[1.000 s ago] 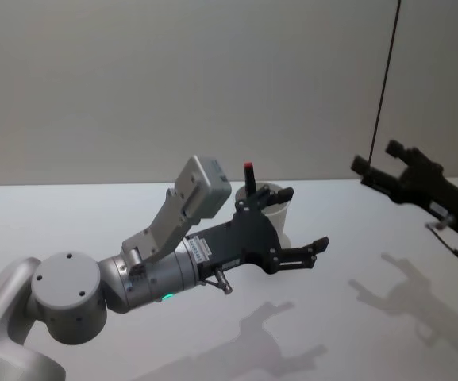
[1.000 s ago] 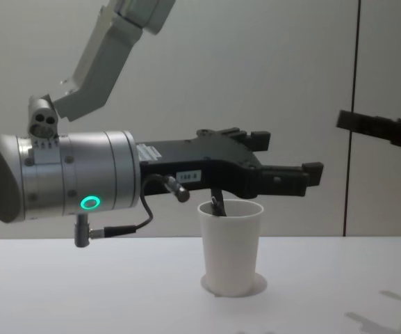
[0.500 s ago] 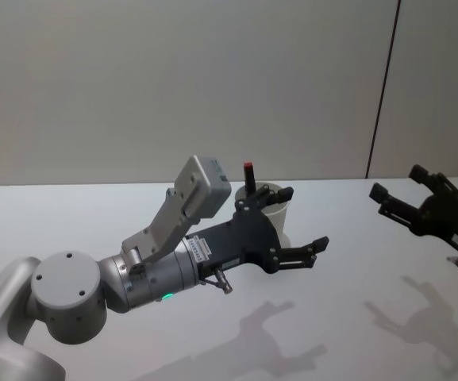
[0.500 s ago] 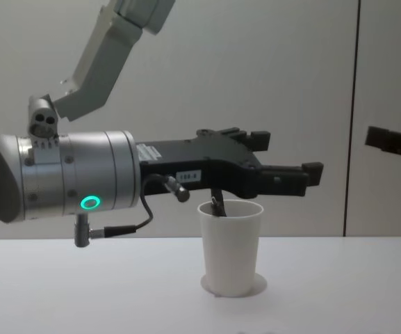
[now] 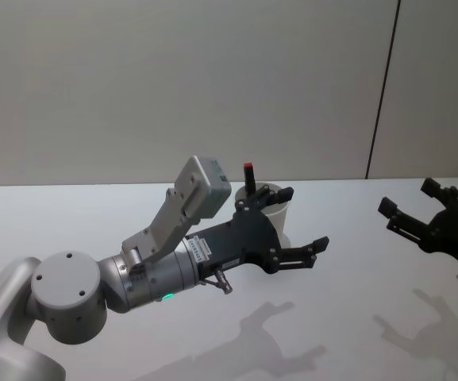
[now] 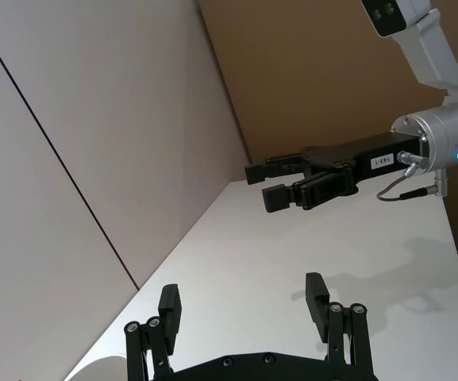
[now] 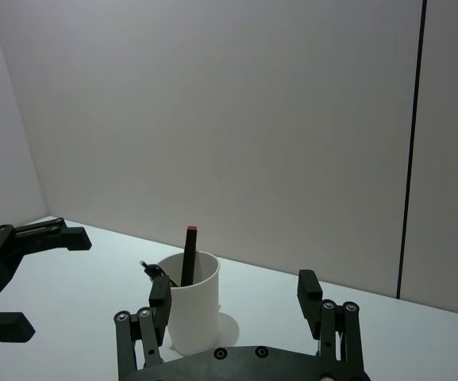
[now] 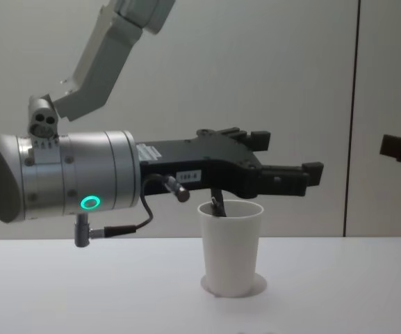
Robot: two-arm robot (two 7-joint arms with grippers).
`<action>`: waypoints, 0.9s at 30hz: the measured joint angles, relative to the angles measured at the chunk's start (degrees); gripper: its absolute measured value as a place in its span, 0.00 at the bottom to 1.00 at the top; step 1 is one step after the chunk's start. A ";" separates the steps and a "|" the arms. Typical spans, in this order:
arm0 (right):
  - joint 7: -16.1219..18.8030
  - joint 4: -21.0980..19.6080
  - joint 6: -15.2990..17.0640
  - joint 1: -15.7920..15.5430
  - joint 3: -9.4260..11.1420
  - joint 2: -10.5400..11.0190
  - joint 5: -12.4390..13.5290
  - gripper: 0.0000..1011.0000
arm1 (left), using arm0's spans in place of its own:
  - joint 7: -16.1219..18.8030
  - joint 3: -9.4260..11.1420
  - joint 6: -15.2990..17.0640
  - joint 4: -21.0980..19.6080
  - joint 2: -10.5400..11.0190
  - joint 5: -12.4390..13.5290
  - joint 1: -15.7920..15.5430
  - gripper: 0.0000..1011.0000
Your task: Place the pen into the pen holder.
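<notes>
The left end effector (image 5: 300, 226) hangs open and empty just above and in front of the pen holder (image 5: 274, 208). The pen holder stands upright on the white desk (image 5: 70, 214). The pen (image 5: 249, 179), dark with a red tip, stands inside it, leaning on the rim. The right end effector (image 5: 419, 208), fingers spread and empty, hovers well to the right of the pen holder.

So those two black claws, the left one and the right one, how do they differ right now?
The left gripper hangs just in front of the pen holder, which has the pen standing in it; the right gripper sits far off to the side, over bare table. The left gripper is higher than the cup's rim; the right gripper is at about the same height. Both are open and empty.
</notes>
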 joint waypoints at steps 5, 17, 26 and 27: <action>-0.63 -0.80 -0.09 -0.77 0.07 0.28 -0.14 0.99 | 0.00 0.00 0.00 0.00 0.00 0.00 0.00 0.99; -2.61 -1.55 -0.13 -1.43 -0.46 -0.02 -1.35 0.99 | 1.63 0.22 0.00 -0.26 0.29 -0.09 0.32 0.99; -8.78 -3.19 -0.08 -2.76 -2.52 -1.48 -5.28 0.99 | 7.83 1.20 0.03 -1.48 1.40 -0.63 1.56 0.99; -8.78 -3.19 -0.08 -2.76 -2.52 -1.48 -5.28 0.99 | 8.99 1.38 0.03 -1.71 1.61 -0.74 1.79 0.99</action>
